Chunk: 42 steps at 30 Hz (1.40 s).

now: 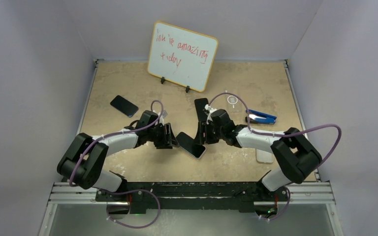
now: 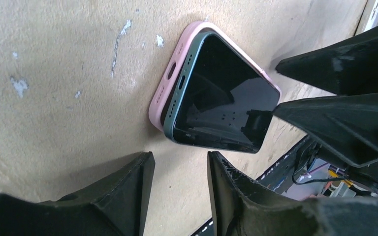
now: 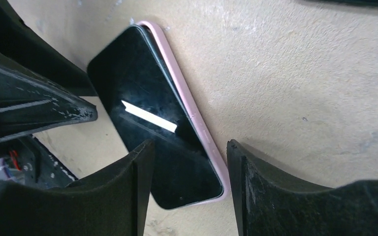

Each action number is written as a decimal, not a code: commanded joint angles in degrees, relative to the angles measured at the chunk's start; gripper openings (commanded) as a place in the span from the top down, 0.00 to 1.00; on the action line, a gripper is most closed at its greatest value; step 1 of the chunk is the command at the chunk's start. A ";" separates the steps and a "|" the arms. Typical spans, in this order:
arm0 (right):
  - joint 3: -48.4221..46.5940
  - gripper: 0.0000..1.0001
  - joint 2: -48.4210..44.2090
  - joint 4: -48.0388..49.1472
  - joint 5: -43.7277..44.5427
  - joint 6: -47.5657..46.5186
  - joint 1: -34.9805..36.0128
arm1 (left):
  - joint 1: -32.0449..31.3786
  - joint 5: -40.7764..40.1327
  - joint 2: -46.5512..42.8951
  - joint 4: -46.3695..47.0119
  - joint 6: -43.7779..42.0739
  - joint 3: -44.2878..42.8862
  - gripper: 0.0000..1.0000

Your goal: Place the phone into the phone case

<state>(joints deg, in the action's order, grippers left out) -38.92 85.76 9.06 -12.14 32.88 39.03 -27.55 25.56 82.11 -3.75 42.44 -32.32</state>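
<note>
A dark-screened phone lies in a pink phone case on the table between my two grippers. In the left wrist view the phone sits partly in the case, its port end raised above the pink rim. My left gripper is open and empty, just short of that end. In the right wrist view my right gripper is open, one finger over the phone's screen, the other beside the case's pink edge. In the top view the left gripper and right gripper flank the phone.
A whiteboard stands at the back. A second black phone lies at left. A dark flat object, a white ring and a blue item lie behind the right arm. A pale case lies at right.
</note>
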 commanded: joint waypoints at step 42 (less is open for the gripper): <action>13.75 0.44 0.77 26.17 -6.78 19.21 2.22 | -0.75 5.08 0.34 -2.24 -1.52 0.09 0.63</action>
<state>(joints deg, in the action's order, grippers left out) -23.86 88.47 38.81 -23.29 55.46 40.95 -27.94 28.08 84.27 -7.03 40.75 -33.87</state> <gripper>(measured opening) 0.543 0.366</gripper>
